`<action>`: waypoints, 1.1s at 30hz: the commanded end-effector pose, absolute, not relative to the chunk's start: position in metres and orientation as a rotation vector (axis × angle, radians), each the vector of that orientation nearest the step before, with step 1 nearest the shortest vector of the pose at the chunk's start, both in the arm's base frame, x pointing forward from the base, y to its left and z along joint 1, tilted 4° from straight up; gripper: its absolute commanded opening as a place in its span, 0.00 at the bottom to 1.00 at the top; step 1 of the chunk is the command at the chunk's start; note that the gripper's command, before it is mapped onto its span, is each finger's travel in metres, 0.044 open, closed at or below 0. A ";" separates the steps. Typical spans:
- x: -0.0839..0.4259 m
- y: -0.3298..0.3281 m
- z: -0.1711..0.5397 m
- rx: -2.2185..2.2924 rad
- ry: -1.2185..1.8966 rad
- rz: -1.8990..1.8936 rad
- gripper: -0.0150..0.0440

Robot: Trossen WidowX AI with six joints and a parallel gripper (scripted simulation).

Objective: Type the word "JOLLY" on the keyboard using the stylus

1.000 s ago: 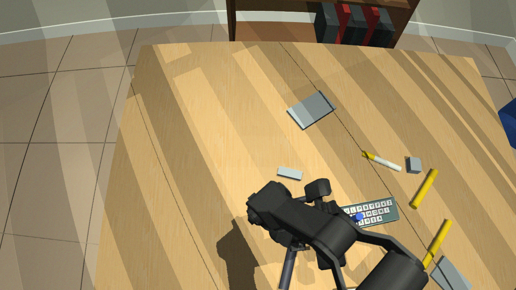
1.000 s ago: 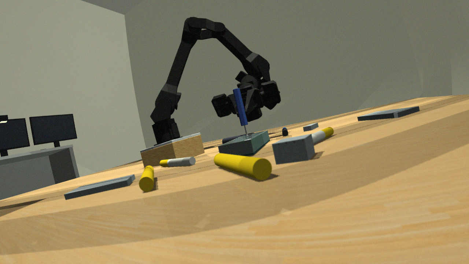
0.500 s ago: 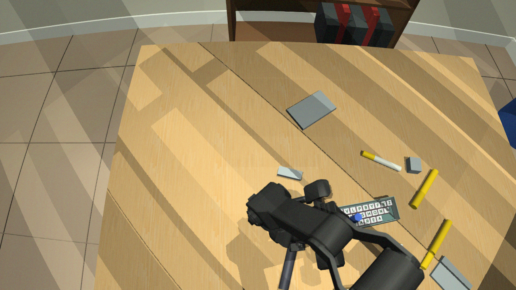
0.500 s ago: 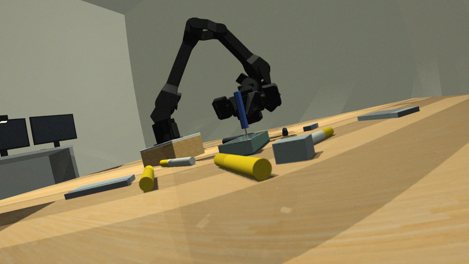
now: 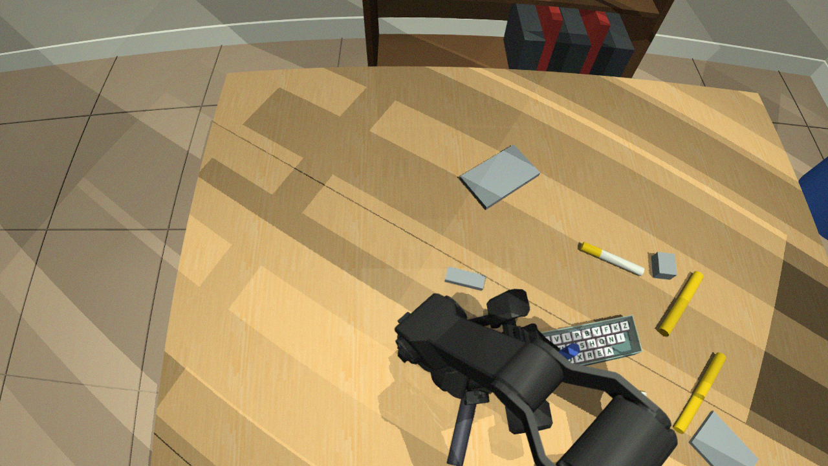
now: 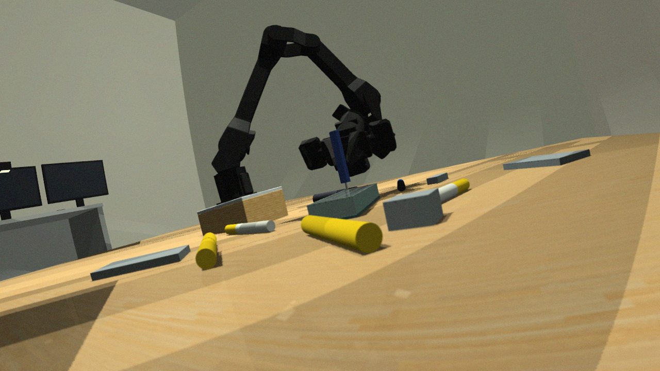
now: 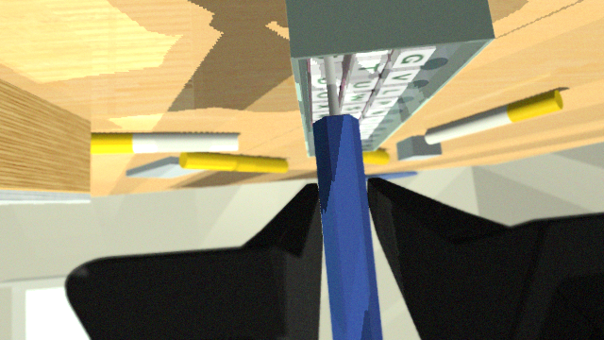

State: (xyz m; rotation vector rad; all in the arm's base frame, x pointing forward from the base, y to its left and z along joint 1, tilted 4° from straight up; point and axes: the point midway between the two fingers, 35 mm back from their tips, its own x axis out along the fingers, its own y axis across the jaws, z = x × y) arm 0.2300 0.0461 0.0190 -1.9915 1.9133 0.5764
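My gripper [image 6: 342, 150] [image 7: 343, 192] is shut on the blue stylus [image 5: 573, 349] [image 6: 339, 156] [image 7: 342, 151], which stands nearly upright, slightly tilted, with its thin grey tip down. The green keyboard [image 5: 636, 336] [image 6: 366, 201] [image 7: 392, 24] lies below, with white letter keys. In the wrist view the tip reaches down inside the keyboard's near end wall, in the row with D, O and X, beyond the D on the wall side. The wall hides the tip's end and the key under it, so contact or key travel cannot be told. The arm covers the keyboard's left end in the top view.
A wooden box [image 6: 266, 205] [image 7: 42, 142] stands beside the keyboard. Yellow rods [image 5: 681, 303] [image 5: 700, 393], a yellow-white rod [image 5: 622, 261] and a grey block [image 5: 665, 265] [image 6: 413, 209] lie around it. Grey slabs [image 5: 501, 175] [image 5: 464, 278] lie farther off.
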 end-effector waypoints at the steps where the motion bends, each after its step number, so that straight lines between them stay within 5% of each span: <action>1: 0.230 0.046 0.019 -1.998 1.911 0.577 0.39; 18: 0.232 0.047 0.053 -1.989 1.913 0.576 0.40; 24: 0.232 0.042 0.054 -1.991 1.912 0.576 0.25; 33: 0.235 0.011 0.059 -2.000 1.914 0.573 0.25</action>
